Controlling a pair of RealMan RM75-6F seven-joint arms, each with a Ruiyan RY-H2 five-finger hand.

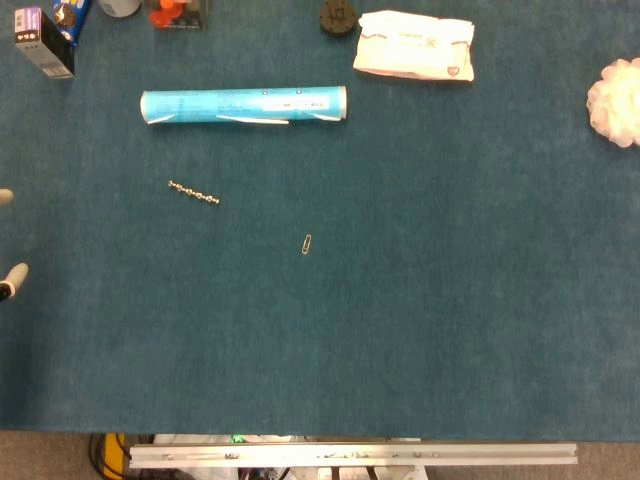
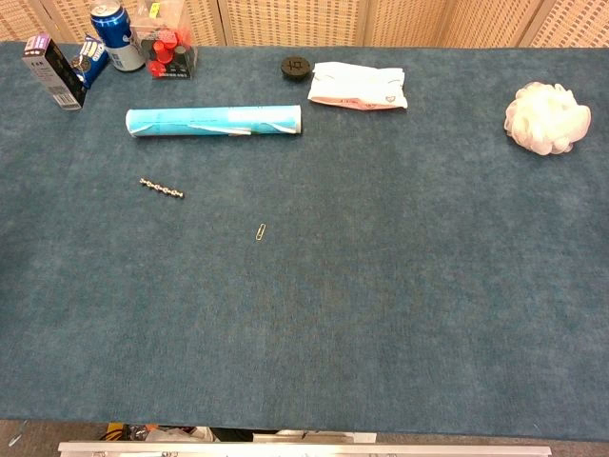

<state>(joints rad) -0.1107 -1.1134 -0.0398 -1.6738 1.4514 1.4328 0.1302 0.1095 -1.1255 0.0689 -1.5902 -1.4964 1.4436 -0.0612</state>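
Observation:
Only two pale fingertips of my left hand [image 1: 12,278] show, at the left edge of the head view, spread apart with nothing between them. The nearest thing to them is a short bead chain [image 1: 193,192] [image 2: 161,188] lying on the blue cloth well to their right. A small paper clip [image 1: 307,244] [image 2: 261,231] lies near the middle. A teal rolled tube [image 1: 243,105] [image 2: 213,121] lies sideways behind the chain. My right hand appears in neither view.
Along the back stand a black box [image 2: 53,58], a blue can [image 2: 117,23], a case of red pieces [image 2: 167,48], a black round disc [image 2: 296,66] and a wipes pack [image 2: 358,86]. A white bath puff [image 2: 540,118] sits far right. The table's metal front rail [image 1: 350,455] runs below.

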